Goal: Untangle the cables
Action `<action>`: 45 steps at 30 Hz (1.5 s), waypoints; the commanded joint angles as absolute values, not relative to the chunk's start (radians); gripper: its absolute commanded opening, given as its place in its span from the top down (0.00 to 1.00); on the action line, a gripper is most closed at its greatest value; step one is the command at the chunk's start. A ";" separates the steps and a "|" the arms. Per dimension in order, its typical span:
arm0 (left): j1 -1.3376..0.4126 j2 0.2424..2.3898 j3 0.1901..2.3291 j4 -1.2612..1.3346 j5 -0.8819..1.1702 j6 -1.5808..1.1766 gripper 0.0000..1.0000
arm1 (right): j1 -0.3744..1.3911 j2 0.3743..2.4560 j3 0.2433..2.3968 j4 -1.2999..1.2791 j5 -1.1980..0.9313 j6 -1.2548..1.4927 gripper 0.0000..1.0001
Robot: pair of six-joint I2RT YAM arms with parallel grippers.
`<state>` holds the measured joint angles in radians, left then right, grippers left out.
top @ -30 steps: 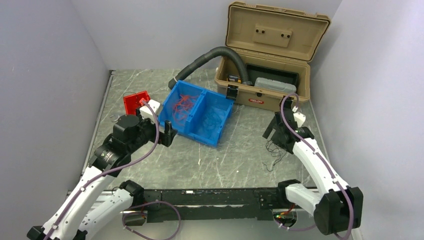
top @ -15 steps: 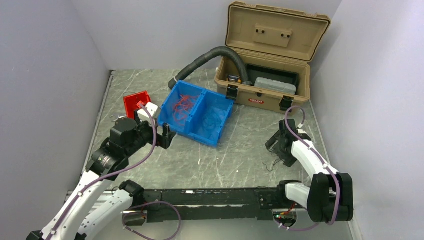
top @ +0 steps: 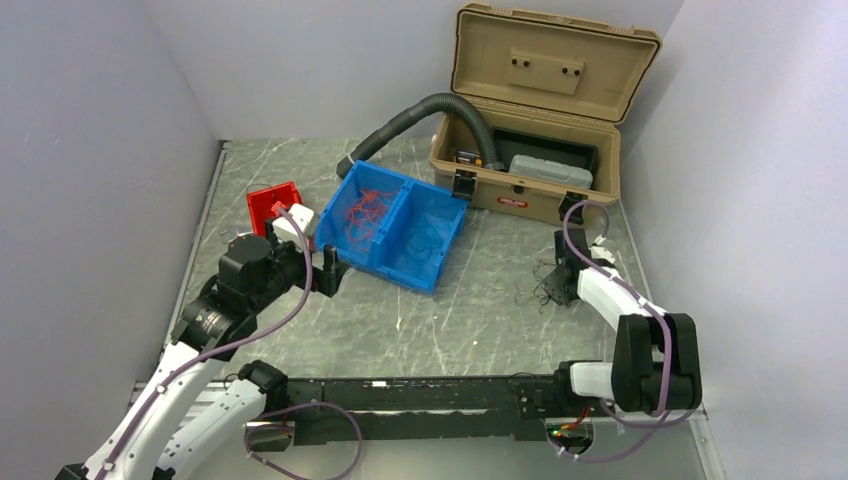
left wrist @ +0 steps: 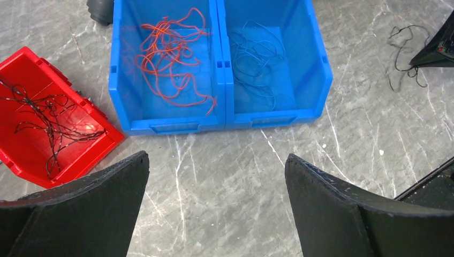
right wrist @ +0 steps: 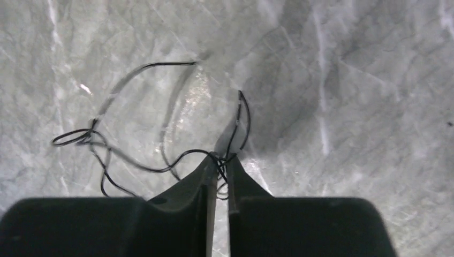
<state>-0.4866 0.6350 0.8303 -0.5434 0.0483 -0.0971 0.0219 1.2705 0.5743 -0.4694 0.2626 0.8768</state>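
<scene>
A grey marbled table [top: 480,310] carries everything. At its far right stands a tan hard-plastic toolbox [top: 540,70], lid up, with a thick grey corrugated hose [top: 410,112] arching out of it down to the table. Near the middle sits a blue plastic two-compartment bin [left wrist: 171,127], and just left of it a smaller red plastic bin [left wrist: 24,64]. The left gripper [left wrist: 215,160] hovers near the blue bin, jaws spread wide and empty. The right gripper [right wrist: 222,163] is pinched tight on a loose tangle of thin black cables [right wrist: 160,63] lying on the table at the right. Red cables [left wrist: 171,59] fill the blue bin's left compartment, blue cables [left wrist: 257,59] its right, and more black wires [left wrist: 48,123] lie in the red bin.
</scene>
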 commanded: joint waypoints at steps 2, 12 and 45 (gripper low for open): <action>-0.468 0.641 0.827 -0.520 0.056 -0.087 0.01 | 0.042 1.297 0.613 -0.479 0.249 0.863 1.00; -0.443 0.660 0.829 -0.513 0.078 -0.086 0.00 | 0.058 1.006 0.819 -0.492 -0.085 0.570 1.00; -0.294 0.368 0.785 -0.537 -0.688 -0.277 0.01 | 0.851 2.287 2.220 -0.180 -0.384 0.357 1.00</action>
<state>-0.3035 0.3798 0.7982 -0.5438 -0.5945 -0.2604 0.8371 2.1426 2.0369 -0.2699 -0.3206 0.3305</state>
